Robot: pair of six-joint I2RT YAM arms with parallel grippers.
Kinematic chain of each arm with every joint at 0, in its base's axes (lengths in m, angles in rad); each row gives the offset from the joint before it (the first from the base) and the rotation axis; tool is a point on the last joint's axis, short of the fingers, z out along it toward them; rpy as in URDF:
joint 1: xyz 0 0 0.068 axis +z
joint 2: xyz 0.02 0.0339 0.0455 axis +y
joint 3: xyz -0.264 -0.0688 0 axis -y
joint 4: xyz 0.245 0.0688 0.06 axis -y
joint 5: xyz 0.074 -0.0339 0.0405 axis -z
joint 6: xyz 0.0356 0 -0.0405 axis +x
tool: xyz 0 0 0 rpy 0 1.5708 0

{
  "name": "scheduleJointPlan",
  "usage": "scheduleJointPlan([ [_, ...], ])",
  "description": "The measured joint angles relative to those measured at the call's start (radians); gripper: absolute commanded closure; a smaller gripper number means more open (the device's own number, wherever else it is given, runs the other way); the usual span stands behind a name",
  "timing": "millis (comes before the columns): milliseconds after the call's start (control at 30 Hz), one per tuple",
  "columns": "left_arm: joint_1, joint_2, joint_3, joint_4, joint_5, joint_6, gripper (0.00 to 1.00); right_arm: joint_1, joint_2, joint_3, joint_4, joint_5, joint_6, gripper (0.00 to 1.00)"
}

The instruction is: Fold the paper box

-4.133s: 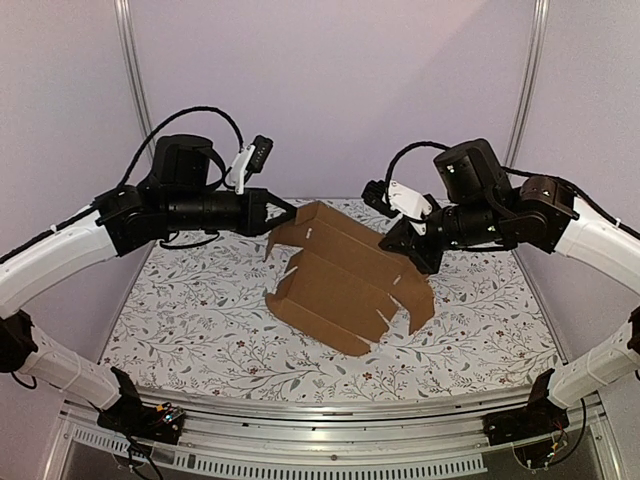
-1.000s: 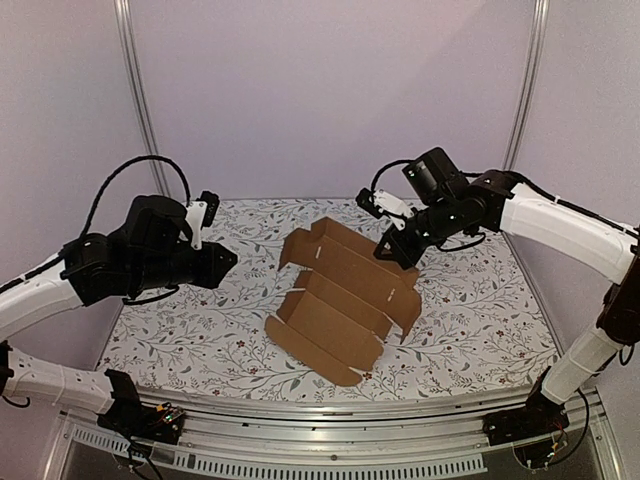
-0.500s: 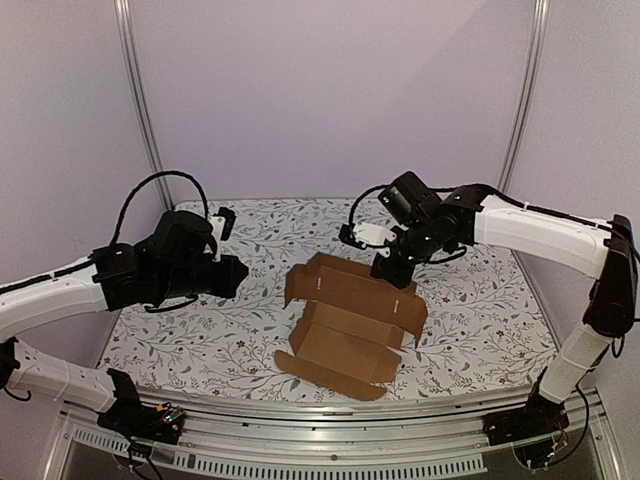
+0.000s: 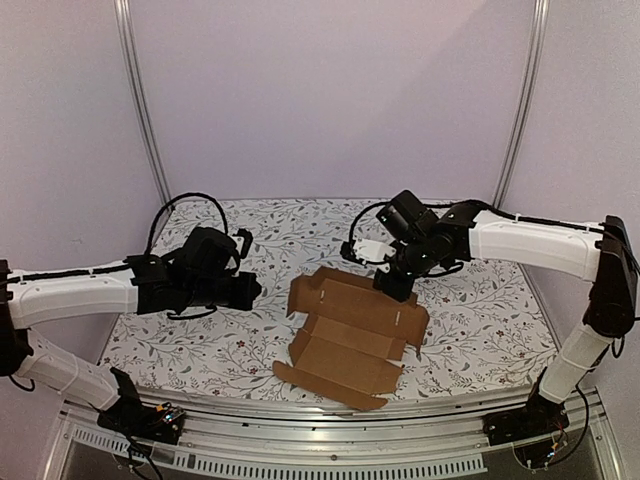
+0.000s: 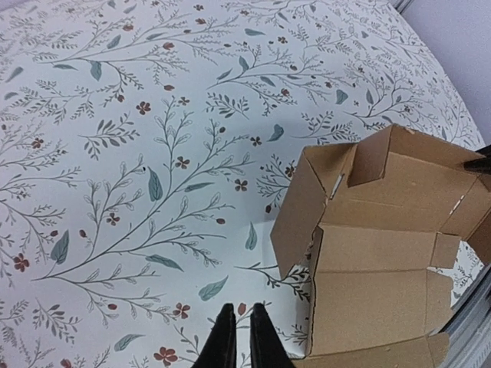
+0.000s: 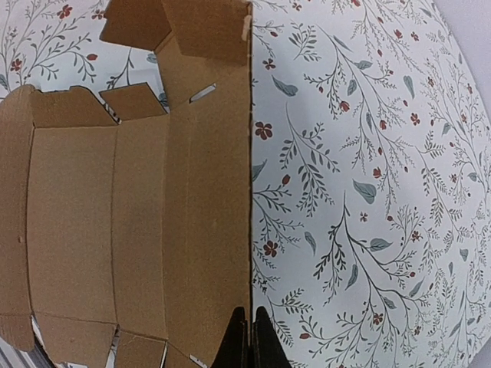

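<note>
The right gripper point(image 6: 249, 318) has its fingers pressed almost together at the far long edge of the paper box point(image 6: 138, 215). In the right wrist view the thin edge of that cardboard panel runs straight down into the slit between them, so it appears to be pinching the panel. The left gripper point(image 5: 240, 322) is narrow too, with only a thin gap between its fingers and nothing in it. It hovers over the floral cloth point(image 5: 153, 153) just beside the box's left end and touches no cardboard. Between the two arms the box lies near the middle of the table point(image 4: 180, 340), nearer the right arm, and it is opened out rather than closed. Its broad middle panels rest on the cloth, creased along their fold lines. At the left end a side wall point(image 5: 295, 215) and a small flap point(image 5: 376, 153) stand partly upright, and the panel nearest the arm bases point(image 4: 330, 380) lies almost flat. The slots point(image 6: 201, 93) show as empty cuts, and no tab can be seen seated in any of them. I judge the task to be at an early stage: the creases are broken in and one end has begun to rise. The walls have yet to be squared up, the end flaps tucked in, the double walls rolled over and locked, and the lid brought down and closed.
</note>
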Motion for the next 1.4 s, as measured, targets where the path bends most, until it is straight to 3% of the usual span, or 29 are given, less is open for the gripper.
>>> scheduleJointPlan([
  [567, 0.052, 0.205, 0.0, 0.224, 0.176, 0.005, 0.93, 0.008, -0.209, -0.168, 0.111, -0.076, 0.034, 1.0],
  [833, 0.065, 0.282, 0.001, 0.381, 0.323, 0.017, 0.96, 0.027, -0.22, -0.2, 0.151, -0.074, 0.046, 1.0],
  [1067, 0.065, 0.311, 0.001, 0.46, 0.432, 0.024, 0.98, 0.046, -0.22, -0.243, 0.184, -0.012, 0.061, 1.0],
  [1400, 0.065, 0.311, -0.02, 0.509, 0.478, 0.024, 0.99, 0.086, -0.221, -0.295, 0.256, 0.105, 0.064, 1.0],
])
